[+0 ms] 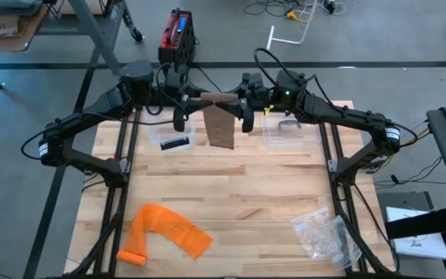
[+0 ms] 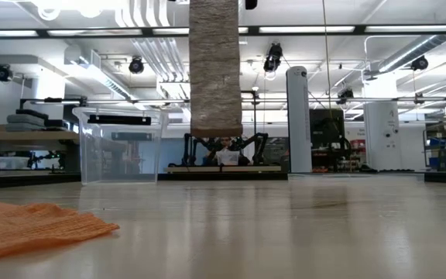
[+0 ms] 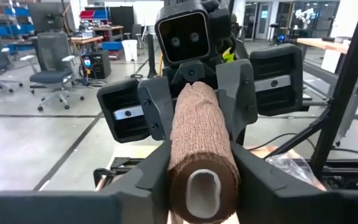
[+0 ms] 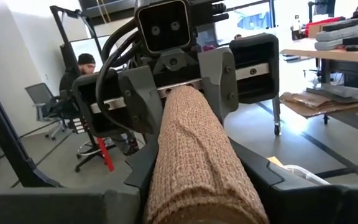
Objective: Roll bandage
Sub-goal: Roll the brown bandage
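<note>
Brown bandage roll (image 3: 202,162) gripped endwise by left hand (image 1: 179,99) and right hand (image 1: 246,102).
Turn both evenly, keeping the hanging tail (image 1: 221,128) taut above the desk (image 1: 238,201).

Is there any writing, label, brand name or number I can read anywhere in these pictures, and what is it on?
No text can be read in any view.
Small silver plates on the gripper bodies holding the brown bandage roll: marks too small to read.
White sheet beside the table: print too blurred to read.
Red and black box on the floor: no readable label.
</note>
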